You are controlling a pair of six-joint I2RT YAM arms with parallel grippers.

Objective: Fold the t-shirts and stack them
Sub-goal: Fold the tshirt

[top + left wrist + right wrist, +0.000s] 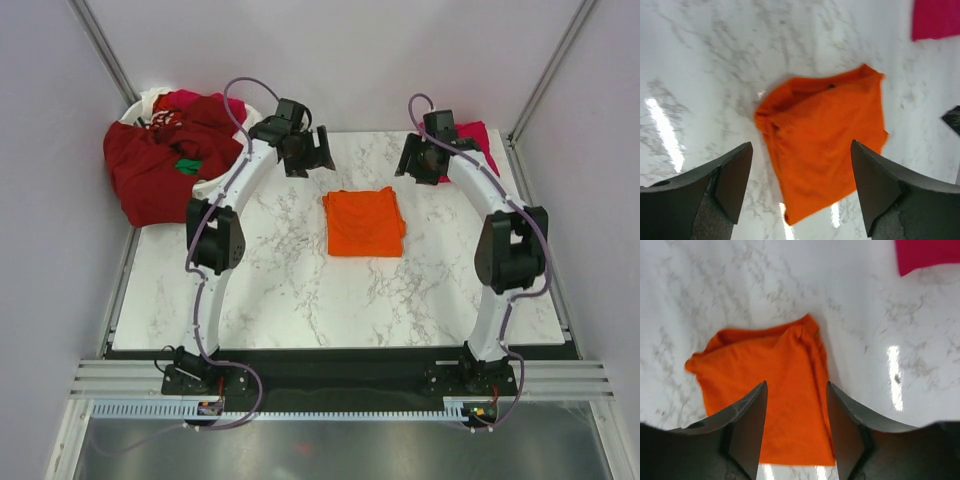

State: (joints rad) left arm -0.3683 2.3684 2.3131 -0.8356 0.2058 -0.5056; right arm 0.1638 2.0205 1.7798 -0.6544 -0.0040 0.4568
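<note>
A folded bright orange t-shirt (364, 222) lies flat in the middle of the marble table (280, 290); it shows in the left wrist view (825, 140) and in the right wrist view (775, 390). My left gripper (312, 155) hovers above the table behind and to the left of it, open and empty (801, 150). Behind and to the right of it my right gripper (418, 160) hangs open and empty (796, 390). A magenta-pink t-shirt (478, 135) lies at the back right, partly behind the right arm. Dark red and crimson t-shirts (165, 165) with a bit of green (188, 165) are piled at the back left.
A white basket (150, 100) stands at the back left corner under the pile of shirts, which spills over its side and past the table's left edge. Grey walls and metal frame posts close in the back and both sides.
</note>
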